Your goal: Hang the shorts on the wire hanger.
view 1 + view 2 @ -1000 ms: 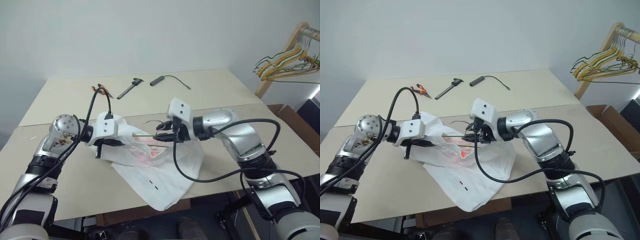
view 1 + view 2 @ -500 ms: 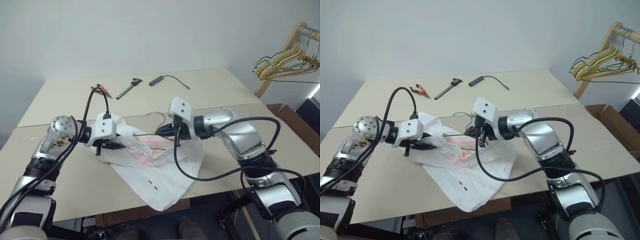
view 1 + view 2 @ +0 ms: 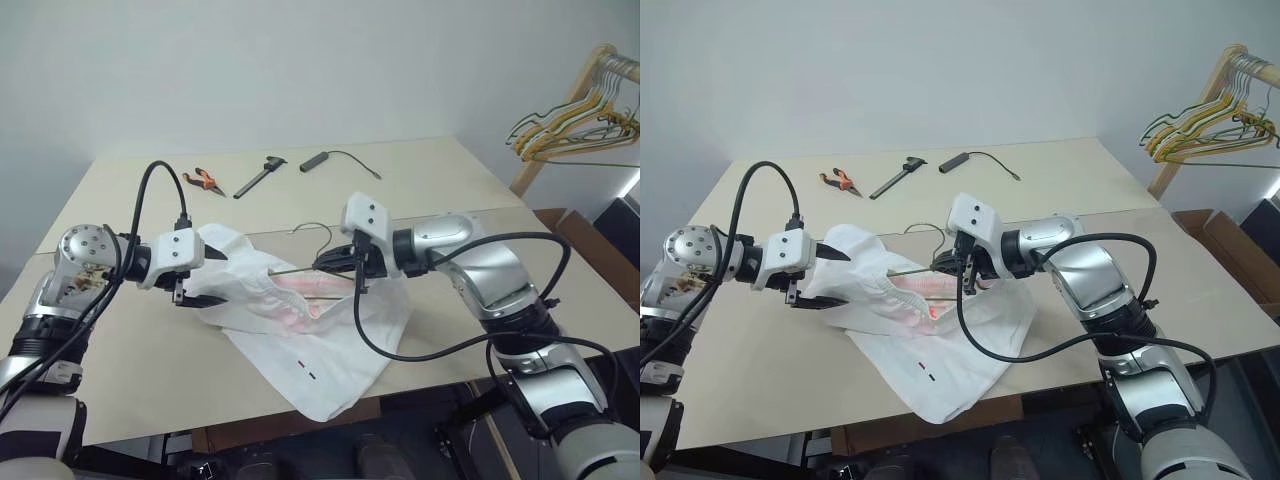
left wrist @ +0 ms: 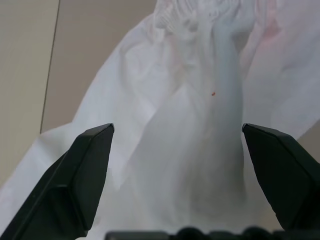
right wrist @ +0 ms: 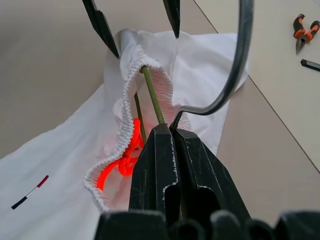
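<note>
White cloth shorts [image 3: 300,320] are lying crumpled near the middle of the table [image 3: 450,190], gathered waistband raised. The right hand [image 5: 167,132], fingers pressed together, is pinching the wire hanger [image 3: 300,268] and threading it into the waistband. The left hand [image 4: 177,145], fingers spread wide, is hovering at the shorts' left edge. Next, it likely needs to regrip the cloth and pull it along the wire.

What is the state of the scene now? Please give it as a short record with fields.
Garment: white cloth shorts lying on the beige table
Hanger: thin bare-metal wire hanger, one end inside the elastic waistband
Right gripper: shut on the wire hanger near its hook
Left gripper: open, at the shorts' left edge, holding nothing
Other: orange-handled pliers at the table's far side
</note>
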Robot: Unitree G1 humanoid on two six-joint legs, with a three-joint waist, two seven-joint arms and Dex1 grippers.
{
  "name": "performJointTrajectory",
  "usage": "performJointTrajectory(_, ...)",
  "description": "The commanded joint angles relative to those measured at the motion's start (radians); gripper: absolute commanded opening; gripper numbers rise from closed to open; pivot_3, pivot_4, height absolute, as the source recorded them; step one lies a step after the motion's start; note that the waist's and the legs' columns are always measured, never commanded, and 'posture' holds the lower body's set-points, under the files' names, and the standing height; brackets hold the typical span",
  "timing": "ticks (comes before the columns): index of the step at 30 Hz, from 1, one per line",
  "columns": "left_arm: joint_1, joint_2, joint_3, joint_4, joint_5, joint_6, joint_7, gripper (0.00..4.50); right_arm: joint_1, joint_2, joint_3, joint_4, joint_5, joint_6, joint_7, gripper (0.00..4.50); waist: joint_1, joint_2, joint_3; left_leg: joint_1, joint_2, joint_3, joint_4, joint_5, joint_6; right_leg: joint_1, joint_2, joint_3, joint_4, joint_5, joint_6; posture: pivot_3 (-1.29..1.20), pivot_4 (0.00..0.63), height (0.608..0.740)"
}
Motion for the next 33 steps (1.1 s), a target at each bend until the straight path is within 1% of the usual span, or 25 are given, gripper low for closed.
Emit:
performJointTrajectory(1, -0.004, -0.005, -0.005, 0.033, 0.022, -0.030, 0.009, 4.48, -0.018, -0.014, -0.047, -0.022, 0.022, -0.029, 0.012, 0.00, 0.000, 0.000, 0.000, 0.000, 0.000, 0.000, 0.000, 0.000, 0.000, 0.000, 0.000, 0.000, 0.000, 0.000, 0.000, -0.10, 0.000, 0.740)
performJointTrajectory(2, -0.003, -0.006, -0.008, 0.044, 0.023, -0.038, 0.004, 4.48, -0.022, -0.016, -0.050, -0.021, 0.021, -0.029, 0.013, 0.00, 0.000, 0.000, 0.000, 0.000, 0.000, 0.000, 0.000, 0.000, 0.000, 0.000, 0.000, 0.000, 0.000, 0.000, 0.000, -0.10, 0.000, 0.740)
performJointTrajectory(3, -0.003, -0.008, -0.010, 0.055, 0.025, -0.046, 0.002, 4.10, -0.024, -0.018, -0.052, -0.020, 0.022, -0.028, 0.014, 0.00, 0.000, 0.000, 0.000, 0.000, 0.000, 0.000, 0.000, 0.000, 0.000, 0.000, 0.000, 0.000, 0.000, 0.000, 0.000, -0.10, 0.000, 0.740)
performJointTrajectory(5, -0.007, -0.012, -0.009, 0.069, 0.026, -0.053, 0.001, 3.65, -0.027, -0.021, -0.057, -0.020, 0.023, -0.028, 0.016, 0.00, -0.001, 0.000, 0.000, 0.000, 0.000, 0.000, 0.000, 0.000, 0.000, 0.000, 0.000, 0.000, 0.000, 0.000, 0.000, -0.10, 0.000, 0.740)
performJointTrajectory(16, -0.020, -0.021, -0.007, 0.115, 0.036, -0.081, 0.006, 0.12, -0.029, -0.033, -0.067, -0.016, 0.016, -0.032, 0.026, 0.00, -0.001, 0.000, 0.000, 0.000, 0.000, 0.000, 0.000, 0.000, 0.000, 0.000, 0.000, 0.000, 0.000, 0.000, 0.000, -0.10, 0.000, 0.740)
performJointTrajectory(17, -0.021, -0.019, -0.006, 0.116, 0.037, -0.082, 0.007, 0.02, -0.029, -0.034, -0.067, -0.013, 0.015, -0.034, 0.028, 0.00, -0.002, 0.000, 0.000, 0.000, 0.000, 0.000, 0.000, 0.000, 0.000, 0.000, 0.000, 0.000, 0.000, 0.000, 0.000, -0.10, 0.000, 0.740)
performJointTrajectory(21, -0.033, -0.016, 0.002, 0.129, 0.061, -0.083, 0.061, 0.02, -0.028, -0.039, -0.066, -0.003, 0.007, -0.042, 0.028, 0.00, -0.001, 0.000, 0.000, 0.000, 0.000, 0.000, 0.000, 0.000, 0.000, 0.000, 0.000, 0.000, 0.000, 0.000, 0.000, -0.09, 0.000, 0.740)
performJointTrajectory(26, -0.038, -0.001, 0.028, 0.131, 0.042, -0.068, 0.066, 0.02, -0.016, -0.066, -0.044, 0.001, -0.030, -0.078, 0.030, 0.00, -0.001, 0.000, 0.000, 0.000, 0.000, 0.000, 0.000, 0.000, 0.000, 0.000, 0.000, 0.000, 0.000, 0.000, 0.000, -0.09, 0.000, 0.740)
performJointTrajectory(33, -0.073, 0.010, 0.040, 0.178, 0.054, -0.079, 0.090, 0.02, 0.006, -0.109, -0.020, 0.005, -0.077, -0.138, 0.045, 0.00, 0.000, 0.000, 0.000, 0.000, 0.000, 0.000, 0.000, 0.000, 0.000, 0.000, 0.000, 0.000, -0.001, 0.000, 0.000, -0.08, 0.000, 0.740)
